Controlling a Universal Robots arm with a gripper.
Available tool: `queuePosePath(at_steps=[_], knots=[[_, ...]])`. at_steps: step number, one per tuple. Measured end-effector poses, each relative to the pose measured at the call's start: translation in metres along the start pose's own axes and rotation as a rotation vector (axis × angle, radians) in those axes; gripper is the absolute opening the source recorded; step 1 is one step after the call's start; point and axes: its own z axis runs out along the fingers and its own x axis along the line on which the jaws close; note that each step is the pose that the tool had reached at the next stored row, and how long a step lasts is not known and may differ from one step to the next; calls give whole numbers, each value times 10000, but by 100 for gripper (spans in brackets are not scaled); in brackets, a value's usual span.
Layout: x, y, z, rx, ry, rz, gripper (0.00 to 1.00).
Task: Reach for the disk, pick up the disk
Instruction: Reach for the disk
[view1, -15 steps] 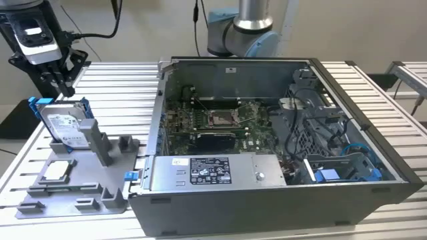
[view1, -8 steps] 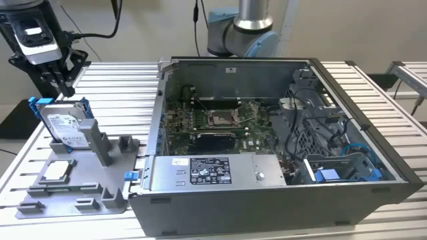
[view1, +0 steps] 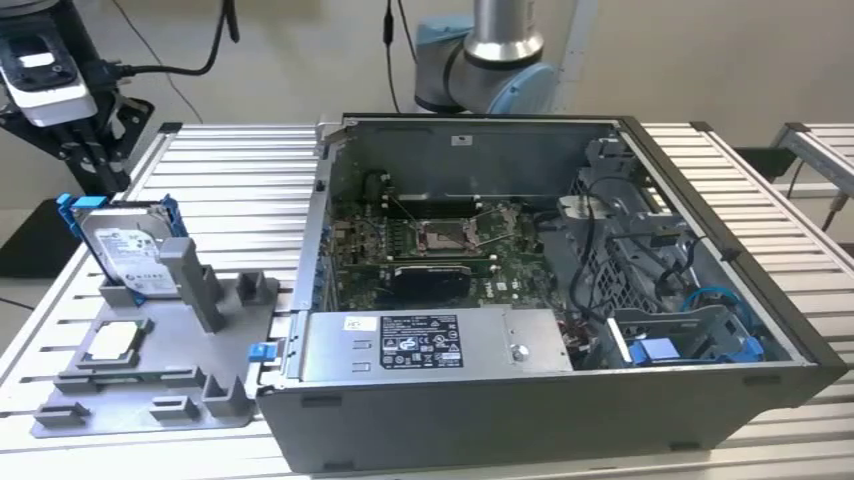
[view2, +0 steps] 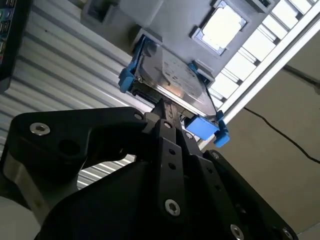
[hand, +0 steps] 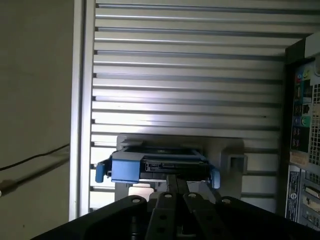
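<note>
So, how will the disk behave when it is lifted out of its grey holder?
Probably stiff: the disk is a metal slab in a blue bracket. Its smooth faces may slip. Standing on edge in the grey holder, it could tip if nudged.

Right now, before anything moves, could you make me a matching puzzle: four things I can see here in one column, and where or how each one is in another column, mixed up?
Things:
1. disk
2. square chip
3. computer case
4. claw

States:
A. lying flat on the grey holder
B. open on top, circuit board showing
C. poised close over the disk's top edge
D. standing on edge in the grey holder, framed in blue

Pairs: 1-D, 2-A, 3-B, 4-C
</note>
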Motion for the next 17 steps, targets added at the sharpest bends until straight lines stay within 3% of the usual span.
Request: queuePosePath(at_steps=[9, 17], knots=[[396, 7, 9, 0, 0, 0, 0], [413, 8, 10, -1, 0, -24, 0]])
